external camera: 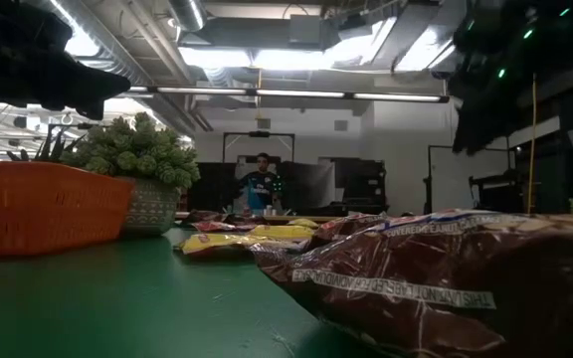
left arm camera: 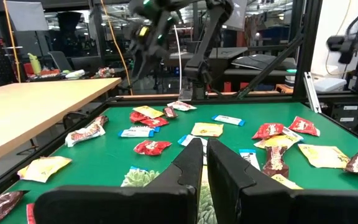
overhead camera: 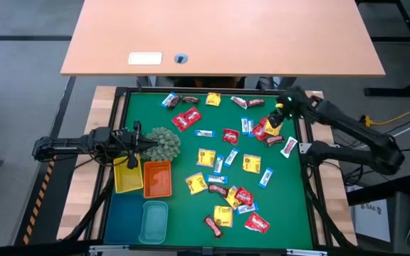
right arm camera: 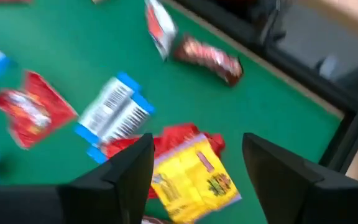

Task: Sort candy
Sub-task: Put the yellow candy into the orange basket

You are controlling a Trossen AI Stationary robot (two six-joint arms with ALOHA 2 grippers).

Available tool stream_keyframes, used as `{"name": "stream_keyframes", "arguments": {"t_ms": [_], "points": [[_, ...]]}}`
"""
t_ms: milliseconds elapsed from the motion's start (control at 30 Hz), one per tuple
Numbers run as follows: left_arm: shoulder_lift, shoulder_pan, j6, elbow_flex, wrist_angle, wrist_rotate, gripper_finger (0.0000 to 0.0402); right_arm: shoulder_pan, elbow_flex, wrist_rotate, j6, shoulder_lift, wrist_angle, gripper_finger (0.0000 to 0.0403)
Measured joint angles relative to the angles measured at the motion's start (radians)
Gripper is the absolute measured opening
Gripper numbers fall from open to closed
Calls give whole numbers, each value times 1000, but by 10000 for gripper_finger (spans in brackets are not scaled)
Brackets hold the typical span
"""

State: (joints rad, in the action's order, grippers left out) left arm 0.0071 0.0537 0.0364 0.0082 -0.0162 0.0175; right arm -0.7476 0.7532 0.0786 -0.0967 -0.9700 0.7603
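Right, your right gripper [right arm camera: 194,163] hangs part open, empty, over a yellow packet [right arm camera: 196,174] lying on a red packet [right arm camera: 180,142] near the mat's far right edge. Risk: close now and you'd likely grab both, since they overlap, w/ a blue-white wrapper [right arm camera: 114,111] just beside. Rest of the candy [overhead camera: 226,174] is scattered mid-mat. Left gripper [left arm camera: 202,163] is shut, empty, by the plant ball [overhead camera: 161,144]. Low view's blocked by a brown bar [external camera: 436,273].
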Motion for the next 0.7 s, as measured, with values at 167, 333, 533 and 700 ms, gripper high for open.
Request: {"name": "stream_keyframes", "arguments": {"t_ms": [167,333,533,700], "points": [[0,0,0,0,0,0,20,-104,0,-45,95,-198,-1,241],[0,0,0,0,0,0,20,-139,0,-64,203,-344,-1,241],[0,0,-1,0,0,0,20,-137,0,-81,295,-447,-4,241],[0,0,-1,0,0,0,20,-137,0,-82,312,-475,7,240]]}}
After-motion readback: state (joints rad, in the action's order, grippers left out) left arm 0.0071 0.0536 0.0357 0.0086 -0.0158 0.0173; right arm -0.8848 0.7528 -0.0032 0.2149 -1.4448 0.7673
